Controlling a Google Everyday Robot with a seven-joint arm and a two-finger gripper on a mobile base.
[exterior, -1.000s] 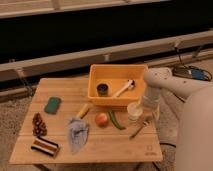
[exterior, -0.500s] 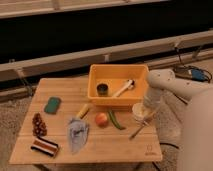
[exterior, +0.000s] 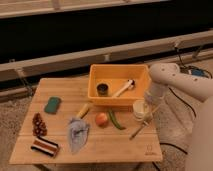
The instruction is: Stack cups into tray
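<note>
1 dark cup (exterior: 102, 89), 1 cream cup (exterior: 139, 109), 1 yellow-orange tray (exterior: 119, 68) on wooden table (exterior: 100, 145).
Dark cup inside tray; cream cup by tray's front right corner, rim pinched by closed gripper (exterior: 146, 108). Table-corner logo (exterior: 150, 149) unreadable.

Warm dim light, soft blur throughout, even the claw (exterior: 145, 113) at the pale cup (exterior: 138, 108).

The gripper (exterior: 146, 111) is closing its fingers, spread a second earlier, on the rim of the cream cup (exterior: 139, 107) beside the tray's (exterior: 112, 100) front right corner.
</note>
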